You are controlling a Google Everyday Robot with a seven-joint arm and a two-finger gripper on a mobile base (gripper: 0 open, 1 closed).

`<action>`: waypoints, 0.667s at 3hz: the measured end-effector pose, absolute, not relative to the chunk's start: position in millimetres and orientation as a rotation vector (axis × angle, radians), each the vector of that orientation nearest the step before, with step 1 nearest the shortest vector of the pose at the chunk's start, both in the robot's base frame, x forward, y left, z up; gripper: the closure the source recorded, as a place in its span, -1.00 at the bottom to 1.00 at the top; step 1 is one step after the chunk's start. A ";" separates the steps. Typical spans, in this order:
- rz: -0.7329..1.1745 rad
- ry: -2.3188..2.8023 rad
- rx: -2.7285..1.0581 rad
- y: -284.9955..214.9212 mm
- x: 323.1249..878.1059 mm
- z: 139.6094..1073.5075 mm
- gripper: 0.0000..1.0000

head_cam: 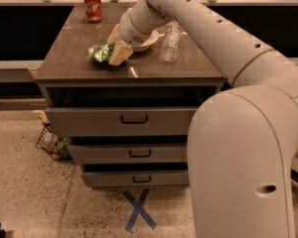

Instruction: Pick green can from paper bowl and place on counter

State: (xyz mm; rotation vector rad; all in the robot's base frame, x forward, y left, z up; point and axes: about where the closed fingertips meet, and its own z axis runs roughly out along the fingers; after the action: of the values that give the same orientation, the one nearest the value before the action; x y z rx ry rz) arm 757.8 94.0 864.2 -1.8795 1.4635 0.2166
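The green can (100, 53) lies on its side between the fingers of my gripper (112, 47), low over the counter (69, 63), left of the paper bowl (145, 40). The gripper is half open and opening around the can; one tan finger (120, 53) covers its right end. I cannot tell whether the can touches the counter. The bowl sits mid-counter behind my wrist, partly hidden by it.
A red cola can (93, 5) stands at the counter's back left. A clear plastic bottle (171, 42) stands right of the bowl. My arm spans the right side. A wire basket (52, 144) with items sits on the floor left of the drawers.
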 end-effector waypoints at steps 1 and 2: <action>0.216 1.465 -1.879 93.8 758.1 864.2 -0.43; 0.238 1.498 -1.818 85.7 767.4 874.2 -0.90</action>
State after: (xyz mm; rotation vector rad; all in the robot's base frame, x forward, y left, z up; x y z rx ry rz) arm 767.4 85.7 874.2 -1.8182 1.4978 0.2385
